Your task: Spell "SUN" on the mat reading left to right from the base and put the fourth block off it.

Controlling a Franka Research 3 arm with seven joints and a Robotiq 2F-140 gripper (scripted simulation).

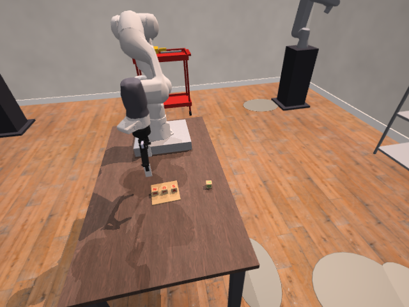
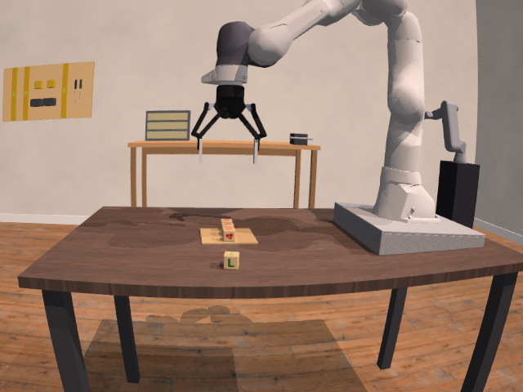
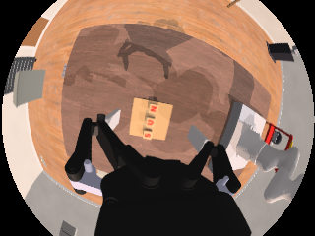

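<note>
Three wooden blocks with red letters stand in a row on the tan mat [image 1: 165,194]: the N block [image 1: 154,190], the U block [image 1: 163,190] and the S block [image 1: 173,188], as they read left to right in the top view, which faces the robot. In the exterior view they line up one behind another on the mat [image 2: 228,242]. The wrist view shows the mat with the row [image 3: 150,120] below. The fourth block [image 1: 208,184] [image 2: 230,260], with a green L, lies on the table off the mat. My gripper [image 2: 227,157] is open and empty, high above the mat.
The robot's grey base plate [image 1: 163,139] sits at the table's far end. A red cart [image 1: 174,77] stands behind it. A wooden side table [image 2: 222,147] stands by the wall in the exterior view.
</note>
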